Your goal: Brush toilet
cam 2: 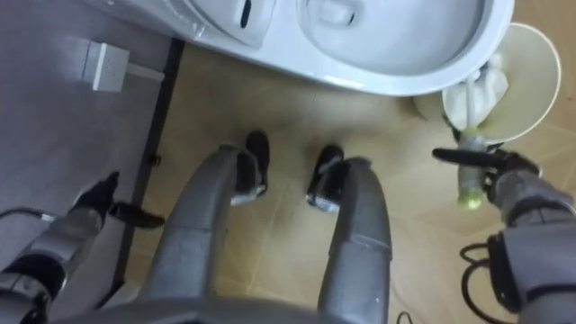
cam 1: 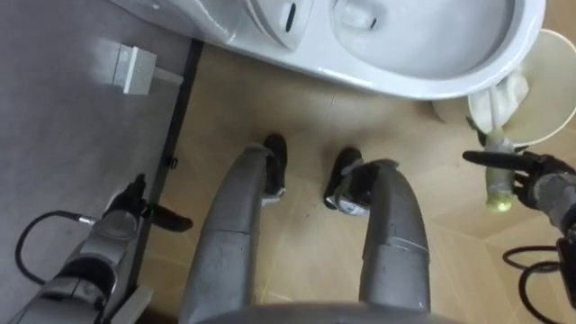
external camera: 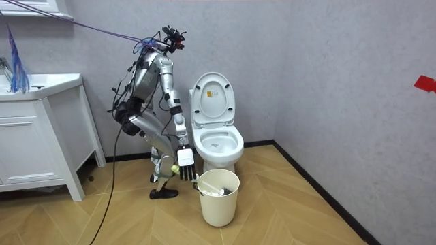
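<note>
I stand bent over the white toilet, whose lid is up. A cream bucket sits on the floor at the bowl's right. The toilet brush has a yellow-green handle and a white head that rests in the bucket. My right hand is beside the bucket, shut on the handle, with one dark finger lying across it. In the room view this hand hangs just left of the bucket. My left hand stays idle low at the left, fingers relaxed.
A grey wall with a white box and a dark skirting strip runs along my left. The floor is wooden. A white vanity cabinet stands at the room view's left.
</note>
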Controlling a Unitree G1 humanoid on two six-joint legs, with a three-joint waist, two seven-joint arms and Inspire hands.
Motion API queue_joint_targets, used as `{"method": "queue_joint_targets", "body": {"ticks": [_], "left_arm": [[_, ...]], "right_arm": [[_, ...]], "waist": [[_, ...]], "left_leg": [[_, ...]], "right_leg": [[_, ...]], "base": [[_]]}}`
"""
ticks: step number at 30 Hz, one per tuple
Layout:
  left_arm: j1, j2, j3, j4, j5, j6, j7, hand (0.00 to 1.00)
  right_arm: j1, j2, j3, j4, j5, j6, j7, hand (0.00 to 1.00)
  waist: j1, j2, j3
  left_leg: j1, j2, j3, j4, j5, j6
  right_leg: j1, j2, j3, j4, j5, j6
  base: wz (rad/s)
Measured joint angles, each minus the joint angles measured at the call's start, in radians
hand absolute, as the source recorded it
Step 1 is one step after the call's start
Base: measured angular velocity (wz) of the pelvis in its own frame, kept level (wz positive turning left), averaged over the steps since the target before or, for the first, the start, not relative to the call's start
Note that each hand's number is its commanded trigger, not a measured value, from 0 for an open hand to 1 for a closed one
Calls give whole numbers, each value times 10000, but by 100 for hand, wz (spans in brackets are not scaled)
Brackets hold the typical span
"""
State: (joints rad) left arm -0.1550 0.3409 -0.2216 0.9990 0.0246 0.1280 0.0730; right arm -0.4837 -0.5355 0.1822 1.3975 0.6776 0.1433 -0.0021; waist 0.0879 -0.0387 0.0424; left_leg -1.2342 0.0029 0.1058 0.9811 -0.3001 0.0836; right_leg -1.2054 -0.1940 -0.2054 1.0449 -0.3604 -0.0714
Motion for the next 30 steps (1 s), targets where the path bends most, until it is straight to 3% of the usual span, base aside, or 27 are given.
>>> {"method": "queue_joint_targets", "body": {"ticks": [11,25,26,27,30], "left_arm": [[11,302,-294,9,-160,34,-4,0],[28,315,-370,7,-495,32,-2,0],[32,317,-366,5,-655,32,-2,0],[30,331,-361,-9,-743,24,-2,0],[28,389,-374,-61,-1069,21,-2,0]], "right_arm": [[-7,-224,650,-3,-70,-7,506,0],[-34,-241,815,0,-61,-6,482,0],[-39,-242,815,0,15,-6,466,19],[-31,-242,815,-1,76,-6,449,100],[-38,-241,820,0,373,-5,299,100]], "waist": [[20,4,-2],[56,5,-2],[76,5,-2],[76,6,-2],[108,7,-3]], "left_leg": [[-688,-6,7,420,-73,32],[-882,11,189,520,-118,133],[-891,15,185,552,-139,140],[-909,10,185,583,-180,131],[-1054,11,188,725,-217,155]], "right_leg": [[-651,-93,7,366,18,-5],[-948,-137,153,537,-29,37],[-949,-136,149,567,-52,36],[-963,-143,140,611,-82,44],[-1101,-146,140,751,-116,38]], "base": [[-1],[0],[0],[3],[2]]}}
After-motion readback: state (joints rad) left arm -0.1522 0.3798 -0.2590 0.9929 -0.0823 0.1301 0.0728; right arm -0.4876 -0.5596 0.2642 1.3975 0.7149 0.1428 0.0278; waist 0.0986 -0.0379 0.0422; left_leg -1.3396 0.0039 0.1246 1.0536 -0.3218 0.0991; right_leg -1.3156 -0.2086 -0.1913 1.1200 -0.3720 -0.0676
